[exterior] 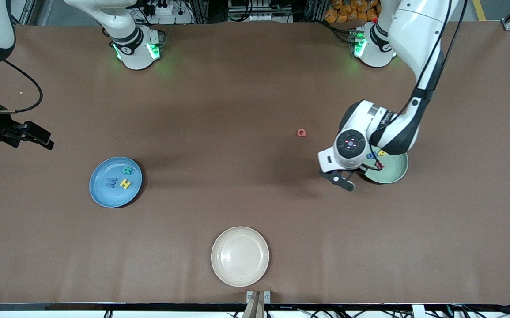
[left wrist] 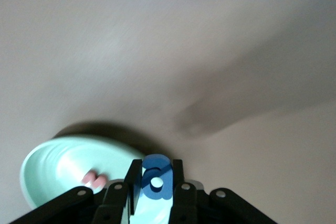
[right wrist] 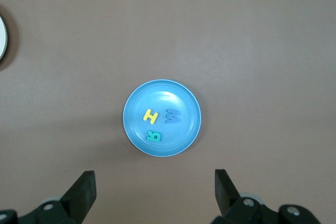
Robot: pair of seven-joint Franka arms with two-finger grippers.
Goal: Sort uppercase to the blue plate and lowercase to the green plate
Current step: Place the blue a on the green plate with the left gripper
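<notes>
Our left gripper (left wrist: 152, 190) is clamped on a blue lowercase letter (left wrist: 156, 183), its arm bent down from its base over the rim of the green plate (exterior: 394, 172), where a red letter (left wrist: 94, 181) lies. Our right gripper (right wrist: 155, 192) hangs with jaws apart, high over the blue plate (right wrist: 184, 129) holding the blue W (right wrist: 172, 115), yellow H (right wrist: 150, 115) and teal letter (right wrist: 154, 136). The red Q (exterior: 301, 132) lies on the table (exterior: 237, 110), near the green plate and farther from the front camera.

A robot lab, two white robot arms (exterior: 396, 39) bolted to a big brown table (exterior: 237, 97), green lights on their bases, black cables (exterior: 20, 95) and plugs along the table's edge
</notes>
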